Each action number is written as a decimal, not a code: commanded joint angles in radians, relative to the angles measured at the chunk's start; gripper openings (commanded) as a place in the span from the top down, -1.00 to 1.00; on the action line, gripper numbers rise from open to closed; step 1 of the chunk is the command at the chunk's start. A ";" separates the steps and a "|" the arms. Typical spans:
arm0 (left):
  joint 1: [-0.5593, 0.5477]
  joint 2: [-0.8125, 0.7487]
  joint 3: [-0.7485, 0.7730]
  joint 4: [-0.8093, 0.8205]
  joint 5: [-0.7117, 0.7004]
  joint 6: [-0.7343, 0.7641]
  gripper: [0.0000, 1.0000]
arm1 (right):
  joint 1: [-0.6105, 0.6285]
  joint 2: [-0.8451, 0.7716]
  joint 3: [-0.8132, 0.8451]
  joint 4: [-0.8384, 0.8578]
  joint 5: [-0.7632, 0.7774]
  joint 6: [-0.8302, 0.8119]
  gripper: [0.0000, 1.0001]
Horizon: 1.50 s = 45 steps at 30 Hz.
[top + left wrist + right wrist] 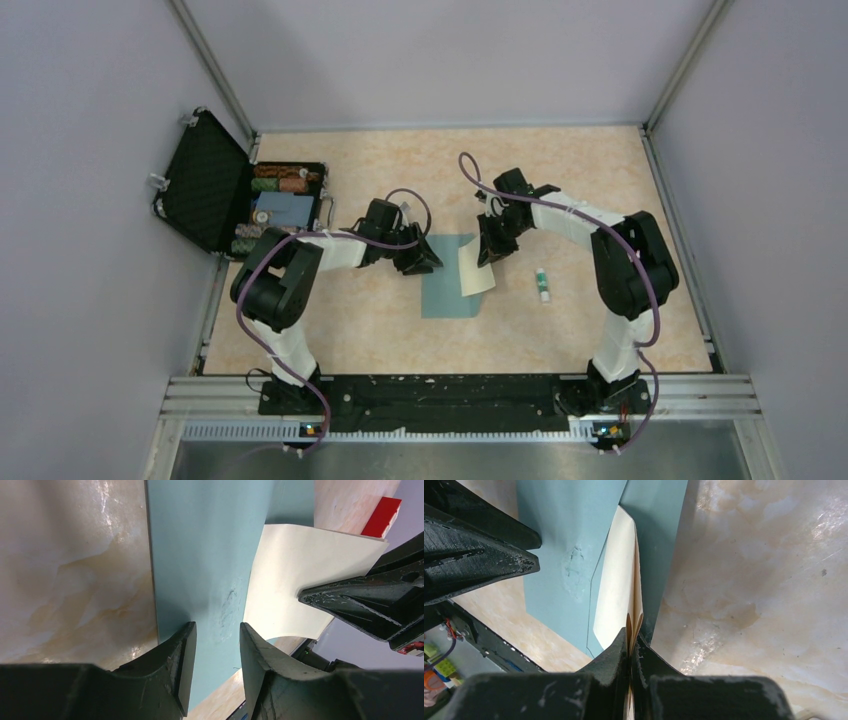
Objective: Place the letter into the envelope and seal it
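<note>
**Top external view.** The envelope point(445, 292) lies flat on the marbled tabletop point(360, 325), about midway between the two arms. The left pincer point(422, 262) sits over the envelope's left edge. The right pincer point(490, 250) comes in at the envelope's upper right corner and carries the letter point(478, 270), a beige sheet that overlaps the envelope's right edge and sticks out past it. A small white glue stick point(541, 285) lies on the tabletop to the right of the envelope, well apart from it. An open black case point(205, 185) holding small items stands far to the left of the envelope.

**Left wrist view.** The left pincer point(217, 652) is released. Its two fingers point(182, 665) stand apart with the envelope's point(200, 555) flat teal face showing between them. Whether the tips press on the paper I cannot tell. The letter's point(290, 575) near edge is tucked behind the envelope's curved right edge. On the side away from the envelope, the letter is pinched in the right pincer point(310, 599).

**Right wrist view.** The right pincer point(630, 645) is clenched on the folded letter point(616, 580), fingers tight on both sides of the sheet. The letter runs forward and slips in between a wide, slightly creased teal layer of the envelope point(564, 530) and a narrower teal strip to the right of it. The left pincer point(530, 555) shows dark above the envelope's left part.
</note>
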 commanded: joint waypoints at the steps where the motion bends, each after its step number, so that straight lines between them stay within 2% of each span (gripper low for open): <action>1: -0.016 0.021 -0.005 -0.019 -0.076 0.043 0.12 | -0.012 -0.023 0.002 0.010 -0.030 -0.038 1.00; 17: -0.034 0.026 -0.002 -0.013 -0.082 0.059 0.11 | -0.015 0.080 0.103 -0.031 -0.051 -0.128 1.00; 24: -0.034 0.019 0.011 -0.047 -0.124 0.092 0.13 | -0.027 0.096 0.160 -0.099 -0.042 -0.228 1.00; 31: -0.034 0.018 0.003 -0.047 -0.122 0.059 0.12 | -0.026 0.068 0.101 -0.089 -0.051 -0.086 1.00; 45: -0.038 0.028 0.003 -0.027 -0.103 0.049 0.11 | 0.019 0.049 0.053 -0.009 -0.044 -0.044 1.00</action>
